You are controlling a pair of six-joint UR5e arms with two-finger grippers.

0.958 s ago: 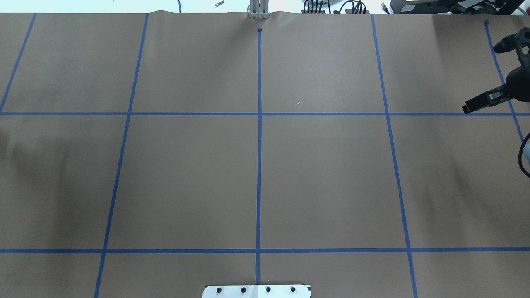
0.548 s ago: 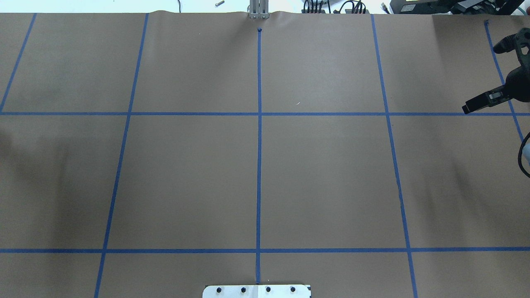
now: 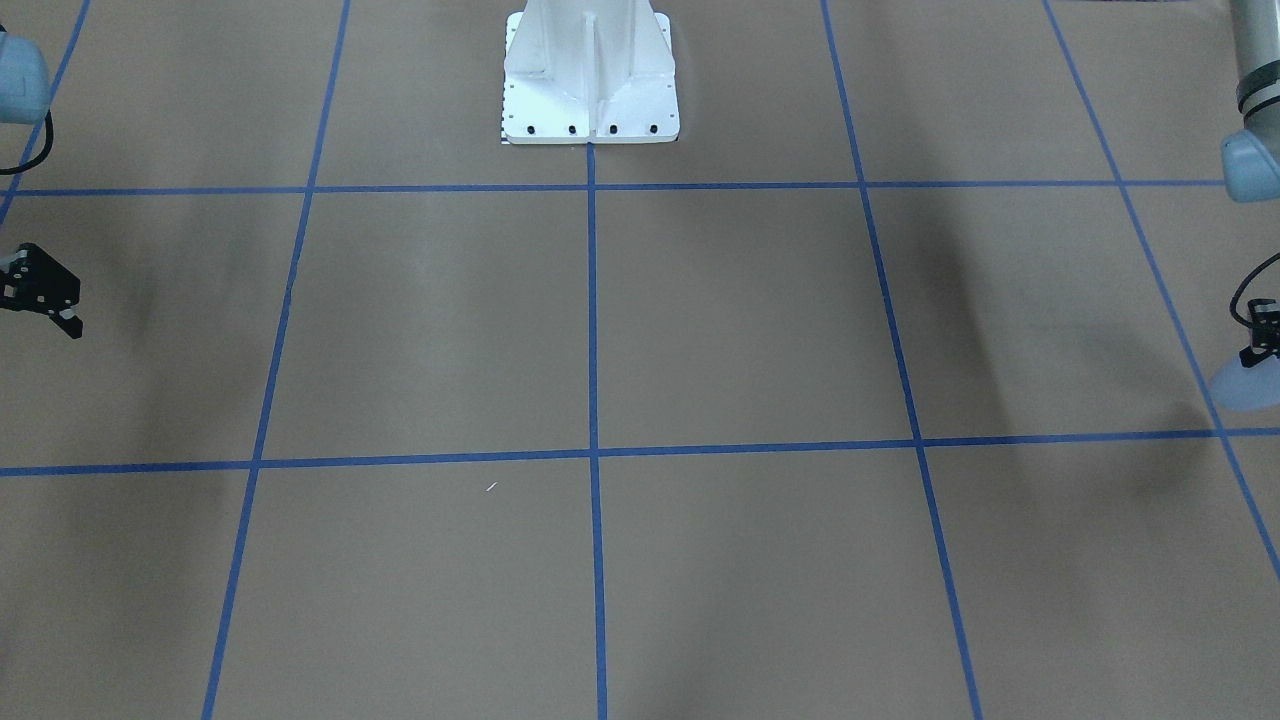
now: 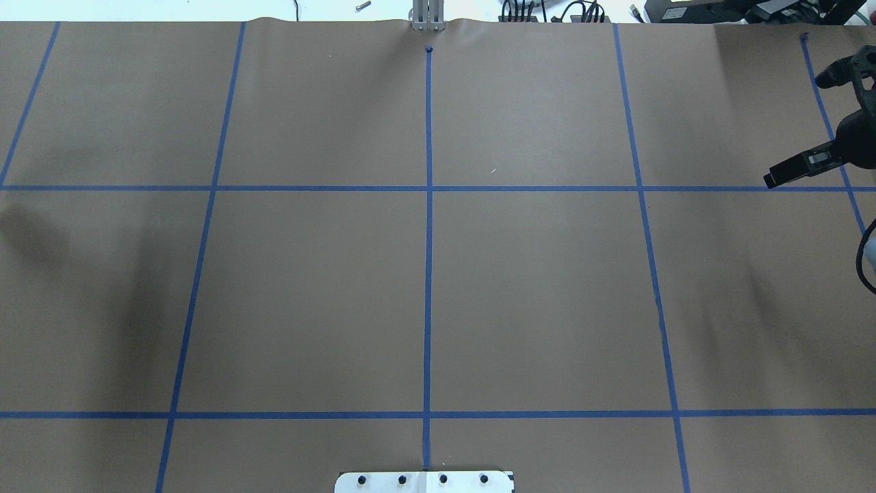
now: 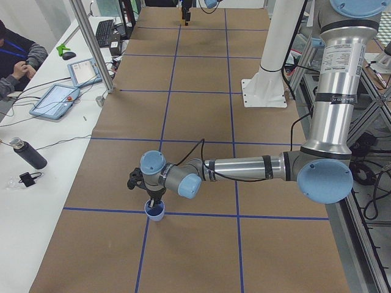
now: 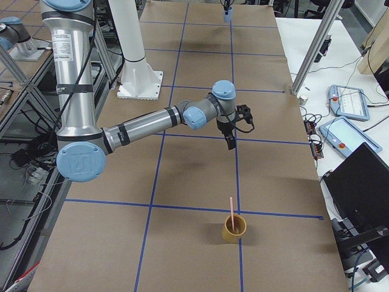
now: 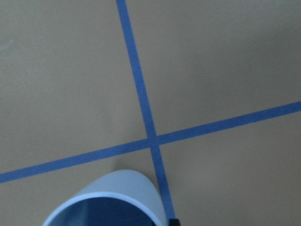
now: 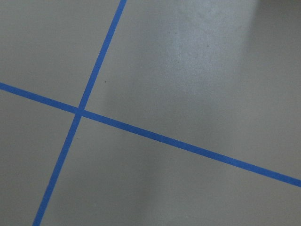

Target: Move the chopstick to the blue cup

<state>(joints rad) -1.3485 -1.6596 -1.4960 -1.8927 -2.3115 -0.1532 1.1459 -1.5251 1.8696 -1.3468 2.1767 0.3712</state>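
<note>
The pale pink chopstick (image 6: 231,208) stands upright in a tan cup (image 6: 234,229) near the table's right end. The blue cup (image 5: 154,210) is at the left end by a tape crossing, and its rim fills the bottom of the left wrist view (image 7: 110,200). My left gripper (image 5: 152,198) is shut on its rim; in the front-facing view the cup (image 3: 1243,386) hangs under it at the right edge. My right gripper (image 4: 772,179) is open and holds nothing; it hovers (image 6: 230,142) well short of the tan cup.
The white robot base (image 3: 590,85) stands mid-table at the robot's side. A side desk with tablets (image 5: 55,101), a dark bottle (image 5: 27,154) and a seated person (image 5: 18,58) runs along the far edge, with a metal post (image 5: 91,49) at the table's rim.
A shadow at the overhead view's left edge has darkened and spread to the right. The right gripper has not moved.
</note>
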